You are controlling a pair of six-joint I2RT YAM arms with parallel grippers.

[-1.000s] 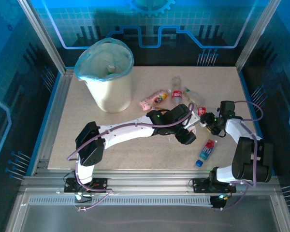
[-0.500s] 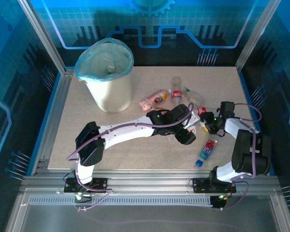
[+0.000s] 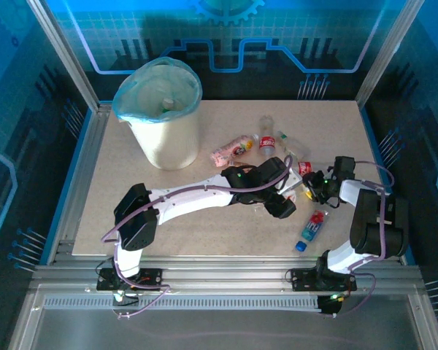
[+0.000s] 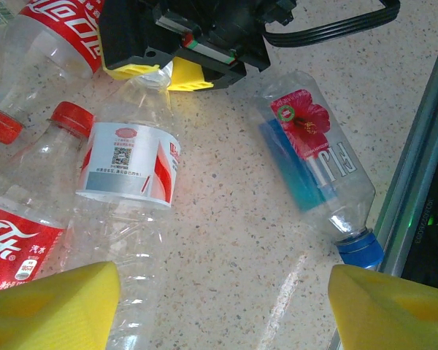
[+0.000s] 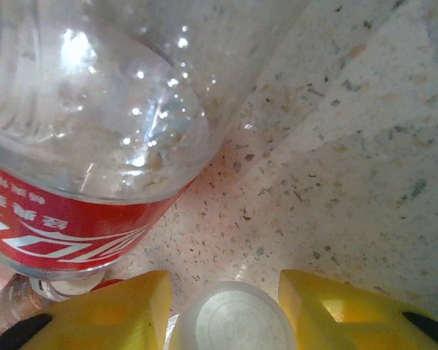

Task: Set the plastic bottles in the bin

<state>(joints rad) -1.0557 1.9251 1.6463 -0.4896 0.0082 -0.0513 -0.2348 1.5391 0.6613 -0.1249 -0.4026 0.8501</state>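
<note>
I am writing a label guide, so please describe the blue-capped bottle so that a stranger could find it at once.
Go to the table's near edge, beside the right arm. One bottle lies there alone, apart from the heap. Only it has a blue cap and a blue label with a pink flower; its neighbours show red or white labels.

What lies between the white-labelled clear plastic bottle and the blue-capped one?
Bare speckled tabletop; the left wrist view shows it.

On bench (image 3: 124, 211), far left: bin (image 3: 166, 142). Right of centre: bottles (image 3: 267, 144) clustered, left claw (image 4: 223, 306) above. Nearer front, apart: lone bottle (image 3: 312, 227). Inside right claw (image 5: 225, 292): cap (image 5: 232, 324).
</note>
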